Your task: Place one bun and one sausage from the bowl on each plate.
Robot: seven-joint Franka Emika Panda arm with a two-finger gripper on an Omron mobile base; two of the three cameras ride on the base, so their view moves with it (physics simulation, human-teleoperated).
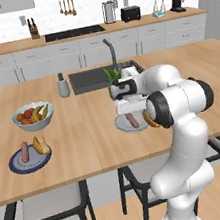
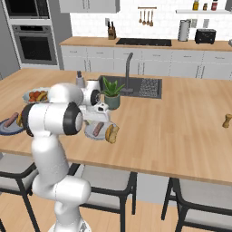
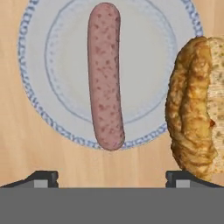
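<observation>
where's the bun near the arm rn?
In the hand view the bun sits at the right edge of the pale plate, half on the wooden counter, beside the sausage.

No readable text, label, brand, number or sign on anything here

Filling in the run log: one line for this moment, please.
tool open above pale grey plate | pink sausage on plate | brown bun overlapping rim

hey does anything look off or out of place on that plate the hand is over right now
Yes. The bun sits half off the pale plate, overhanging its rim onto the counter. The sausage lies on the plate, one end reaching the rim.
</observation>
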